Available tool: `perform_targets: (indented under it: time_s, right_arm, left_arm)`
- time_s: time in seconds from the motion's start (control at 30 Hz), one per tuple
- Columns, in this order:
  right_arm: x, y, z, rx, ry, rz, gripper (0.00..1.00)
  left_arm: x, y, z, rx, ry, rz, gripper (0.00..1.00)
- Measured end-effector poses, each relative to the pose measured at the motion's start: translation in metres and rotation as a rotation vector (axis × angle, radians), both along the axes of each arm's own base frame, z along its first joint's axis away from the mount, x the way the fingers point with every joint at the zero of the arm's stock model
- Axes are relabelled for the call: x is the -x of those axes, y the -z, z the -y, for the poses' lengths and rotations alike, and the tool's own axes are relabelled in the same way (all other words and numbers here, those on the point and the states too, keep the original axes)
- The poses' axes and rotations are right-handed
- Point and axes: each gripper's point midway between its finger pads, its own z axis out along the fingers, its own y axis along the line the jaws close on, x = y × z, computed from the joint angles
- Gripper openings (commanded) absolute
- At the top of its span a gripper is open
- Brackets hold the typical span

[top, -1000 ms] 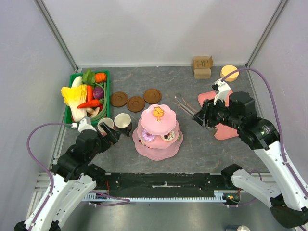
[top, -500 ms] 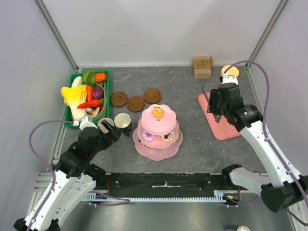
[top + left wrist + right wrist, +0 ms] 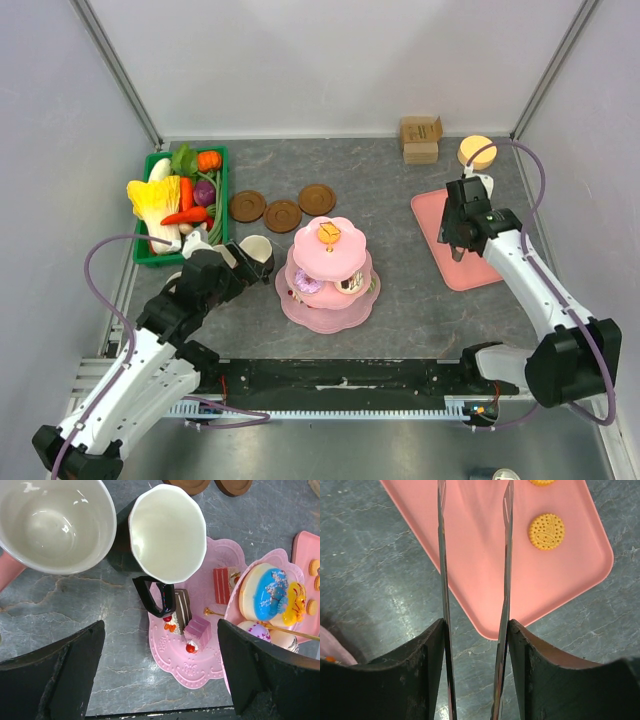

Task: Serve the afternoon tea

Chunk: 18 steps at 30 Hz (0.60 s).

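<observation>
Pink mug point(image 3: 55, 525) partly beyond left-wrist view's edge

No text, label, brand, number or sign readable in any view, cardboard boxes point(image 3: 420, 140) at one o'clock on the table point(image 3: 410, 300) too small to show print, orange round biscuit point(image 3: 546, 531) on the pink tray point(image 3: 475, 555) stamped with a swirl pattern, no letters made out

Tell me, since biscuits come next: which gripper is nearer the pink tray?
Right. The right gripper hangs over the pink tray, tongs in its jaws. The left gripper is far across the table, beside the mugs, beyond the pink stand.
</observation>
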Motion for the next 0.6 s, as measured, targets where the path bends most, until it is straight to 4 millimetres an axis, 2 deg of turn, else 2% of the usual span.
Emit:
perform_targets:
  time_s: [0.23, 0.6]
  right_arm:
    - [0.000, 0.022, 0.009, 0.031, 0.041, -0.051, 0.59]
    - [-0.014, 0.038, 0.016, 0.034, 0.082, -0.068, 0.59]
  left_arm:
    - [-0.003, 0.001, 0.001, -0.009, 0.004, 0.001, 0.99]
    - [-0.004, -0.003, 0.000, -0.001, 0.002, 0.027, 0.99]
